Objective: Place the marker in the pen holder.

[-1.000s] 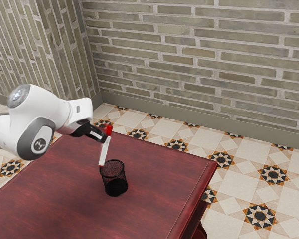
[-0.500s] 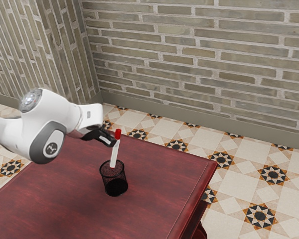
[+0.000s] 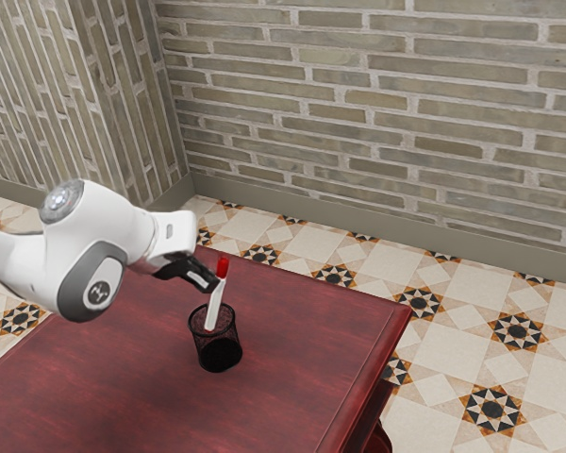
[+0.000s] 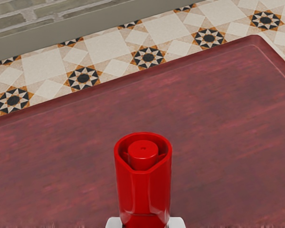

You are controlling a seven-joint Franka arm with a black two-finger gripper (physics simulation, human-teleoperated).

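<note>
"While the gripper [image 3: 212, 282] pinches the marker [image 3: 215, 304], where is the marker's lower end?"

"Within the mouth of the holder [image 3: 219, 355]. The marker leans a bit, red cap [image 3: 224, 267] uppermost."

"And the fingers [image 4: 114, 222]?"

"One on each side of it, near the cap."

"What's the holder on?"

"The table [image 3: 302, 349], standing upright, tiled floor [image 3: 462, 354] beyond."

Smooth white arm [image 3: 113, 226] with rounded housings, a grey curved shell [image 3: 74, 286], dark round badge [image 3: 99, 294] with pale markings, silvery round cap [image 3: 62, 200] and black two-fingered claw [image 3: 213, 284].
</note>
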